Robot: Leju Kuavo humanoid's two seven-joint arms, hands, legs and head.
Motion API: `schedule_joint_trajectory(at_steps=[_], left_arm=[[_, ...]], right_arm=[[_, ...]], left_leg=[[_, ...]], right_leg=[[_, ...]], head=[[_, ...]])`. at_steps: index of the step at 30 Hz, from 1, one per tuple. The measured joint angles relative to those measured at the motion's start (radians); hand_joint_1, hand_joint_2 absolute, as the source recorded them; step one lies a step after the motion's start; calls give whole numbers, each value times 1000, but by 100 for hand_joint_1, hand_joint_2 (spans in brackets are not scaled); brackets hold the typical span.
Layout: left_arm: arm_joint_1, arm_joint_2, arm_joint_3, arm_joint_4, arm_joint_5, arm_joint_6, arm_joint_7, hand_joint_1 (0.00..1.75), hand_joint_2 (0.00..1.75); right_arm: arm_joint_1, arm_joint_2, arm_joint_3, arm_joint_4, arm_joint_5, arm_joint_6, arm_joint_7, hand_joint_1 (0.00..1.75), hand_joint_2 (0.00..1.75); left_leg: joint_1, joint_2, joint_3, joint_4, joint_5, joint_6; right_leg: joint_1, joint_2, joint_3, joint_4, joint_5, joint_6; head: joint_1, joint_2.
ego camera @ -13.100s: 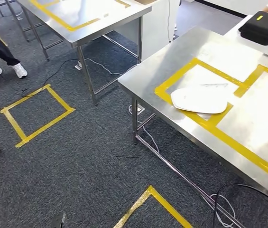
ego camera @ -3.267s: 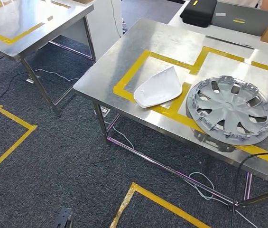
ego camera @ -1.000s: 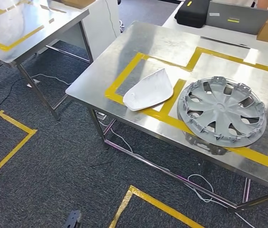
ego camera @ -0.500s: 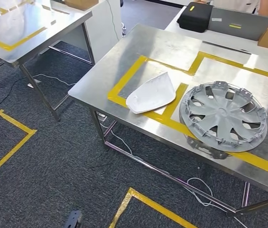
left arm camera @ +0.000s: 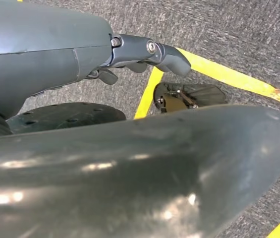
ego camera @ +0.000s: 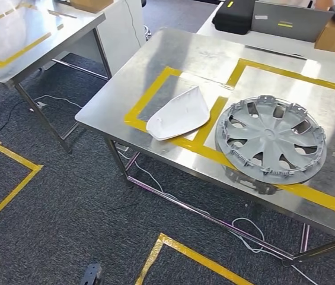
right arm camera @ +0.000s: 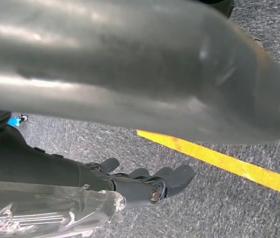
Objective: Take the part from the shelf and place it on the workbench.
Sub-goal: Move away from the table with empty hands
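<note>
Lying across yellow tape on the brushed-steel workbench (ego camera: 111,101), the smooth white curved plastic shell part (ego camera: 178,114) looks light, stiff and slippery, best taken by its thin rim, a grey spoked wheel cover (ego camera: 270,138) just beside it; left hand (left arm camera: 131,49) and right hand (right arm camera: 131,186) hang loose-fingered, holding nothing.

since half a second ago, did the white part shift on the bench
No. The white part lies across the same yellow tape line, just left of the hubcap. The whole picture has shifted, so the camera moved, not the part.
</note>
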Motion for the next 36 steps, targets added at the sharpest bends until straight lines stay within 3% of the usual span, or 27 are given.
schedule_joint_trajectory(at_steps=[3, 5, 8, 9, 10, 11, 13, 15, 16, 18, 20, 22, 24, 25, 26, 29, 31, 34, 36], left_arm=[[0, -1, 0, 0, 0, 0, 0, 0, 0], [0, -4, 0, 0, 0, 0, 0, 0, 0], [2, -7, 0, 0, 0, 0, 0, 0, 0], [2, -7, 0, 0, 0, 0, 0, 0, 0], [3, -7, 0, 0, 0, 0, 1, 0, 0], [3, -8, 1, 0, 0, 0, 2, 0, 0], [3, -11, 1, 0, 0, 0, 5, 0, 0], [1, -13, 1, 0, -1, 0, 7, 0, 0], [1, -14, 1, -1, -2, 0, 8, 0, 0], [2, -15, 1, -1, -3, 0, 8, 0, 0], [3, -15, 1, -1, -3, 0, 8, 0, 0], [0, -15, 1, -1, -3, 0, 8, 0, 0], [-1, -15, 1, -1, -2, 0, 8, 0, 0], [1, -14, 1, -1, -2, 0, 8, 0, 0], [2, -14, 1, -1, -2, 0, 9, 0, 0], [3, -14, 2, -2, 1, 0, 9, 0, 0], [0, -16, 2, -2, 4, 0, 8, 0, 0], [2, -19, 2, -2, 6, 0, 8, 0, 0], [3, -20, 3, -2, 6, 0, 8, 0, 0]], right_arm=[[0, 0, 0, 0, 1, 0, -2, 0, 0], [-1, -2, -1, 0, 1, 0, -3, 0, 0], [-2, -4, -1, 1, 11, 0, -3, 0, 0], [-1, -5, -1, 1, 18, -1, -2, 0, 0], [0, -6, -1, 1, 27, -2, -1, 0, 44], [0, -7, -1, 1, 34, -2, 0, 0, 87], [0, -11, -1, 2, 40, -3, 1, 0, 175], [-1, -14, -2, 5, 46, -5, 1, 0, 175], [-2, -16, -2, 7, 50, -6, 0, 0, 175], [-3, -19, -2, 9, 56, -11, -1, 0, 175], [-4, -21, -3, 10, 59, -13, -5, 0, 175], [-4, -23, -3, 11, 60, -13, -8, 0, 175], [-3, -23, -4, 12, 58, -13, -9, 0, 87], [-3, -23, -5, 12, 53, -13, -12, 0, 44], [-4, -23, -9, 12, 44, -12, -16, 0, 0], [-13, -23, -25, 12, 18, -11, -30, 0, 0], [-16, -24, -34, 13, 14, -11, -35, 0, 0], [-16, -24, -44, 13, 14, -12, -39, 0, 0], [-16, -24, -49, 13, 15, -13, -39, 0, 0]], left_leg=[[-2, 1, -2, -2, 4, -1], [2, 3, 4, -16, 15, 3], [2, 4, 8, -21, 17, 9], [1, 2, 9, -21, 16, 10], [1, -2, 10, -20, 16, 10], [1, -9, 12, -20, 15, 9], [3, -25, 16, -17, 10, 1], [2, -41, 12, -8, 5, -12], [3, -48, 8, -6, 5, -18], [7, -56, 3, -6, 5, -29], [6, -28, -15, 28, -16, -34], [0, 8, -77, 148, -73, -31], [-6, 15, -150, 280, -119, -26], [-8, 15, -167, 304, -116, -22], [-10, 15, -164, 291, -93, -17], [-20, 28, -81, 116, 7, 2], [-23, 36, -49, 45, 21, 4], [-24, 33, -47, 32, 19, -1], [-27, 33, -47, 32, 19, 4]], right_leg=[[-2, -3, 6, -12, 5, 16], [0, -12, -7, 15, -15, 24], [4, -20, -90, 190, -100, 31], [4, -20, -112, 236, -113, 34], [4, -20, -118, 248, -107, 36], [4, -20, -102, 217, -81, 38], [0, -3, -33, 87, -19, 39], [-2, 22, 17, -2, 0, 29], [-1, 29, 22, -11, -6, 20], [3, 16, 20, -6, -10, 0], [6, 0, 22, -5, -12, -17], [11, -23, 25, -6, -15, -29], [18, -47, 26, -6, -18, -35], [21, -55, 27, -6, -19, -36], [24, -61, 29, -6, -21, -36], [29, -70, 37, -4, -26, -29], [33, -71, 35, -2, -29, -25], [35, -71, 34, -6, -25, -37], [34, -71, 38, -15, -20, -33]], head=[[0, 0], [6, 0], [14, 0], [14, 0], [15, 0], [15, 0], [16, 0], [17, 0], [17, 0], [16, 0], [13, 0], [7, 0], [5, 0], [6, 0], [5, 0], [5, 0], [6, 0], [7, 0], [7, 0]])
